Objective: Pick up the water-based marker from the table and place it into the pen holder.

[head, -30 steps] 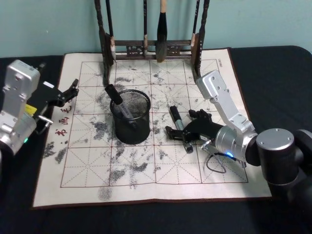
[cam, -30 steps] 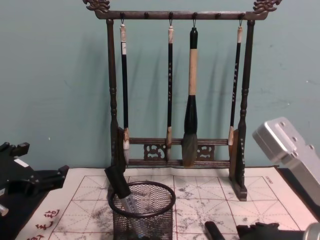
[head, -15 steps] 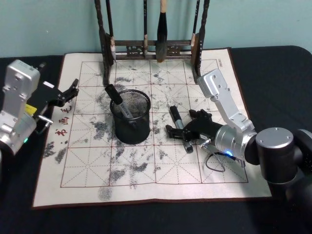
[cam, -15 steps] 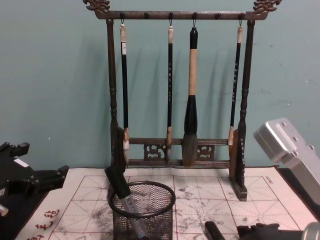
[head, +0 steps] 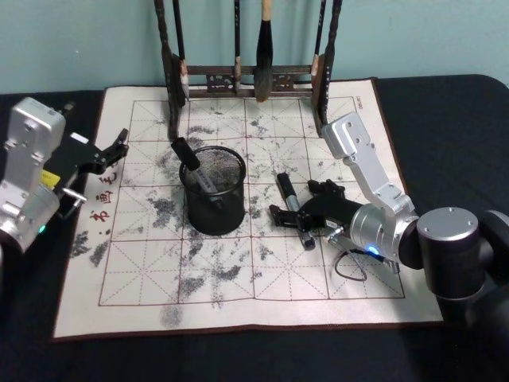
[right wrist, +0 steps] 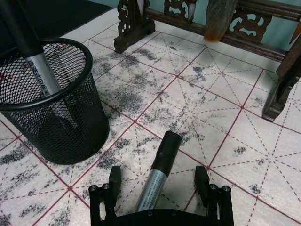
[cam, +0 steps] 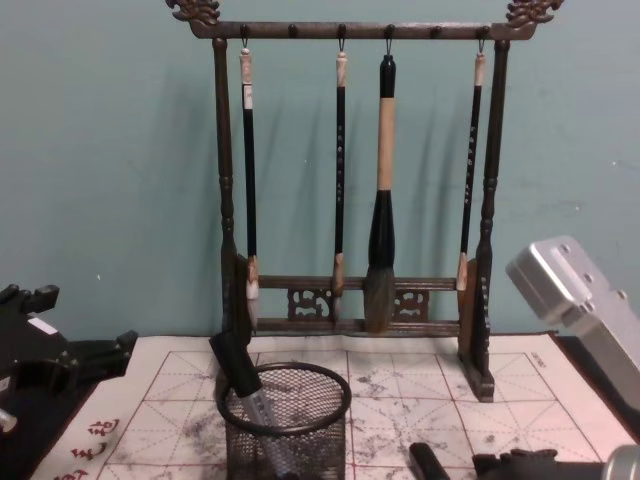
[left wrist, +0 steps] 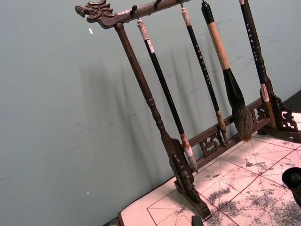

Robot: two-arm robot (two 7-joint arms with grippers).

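Right gripper [right wrist: 157, 178] low over mat [head: 143, 270], fingers spread, straddling marker [right wrist: 162, 155] lying flat just right of holder [head: 211, 216]. Best: centre on barrel, close squarely, lift level. Left gripper [head: 111, 151] parked at mat's left edge.

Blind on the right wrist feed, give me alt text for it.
The right gripper, open, straddles a marker lying on the ink-stained mat. A black mesh pen holder with another marker inside stands nearby, the wooden brush rack behind.
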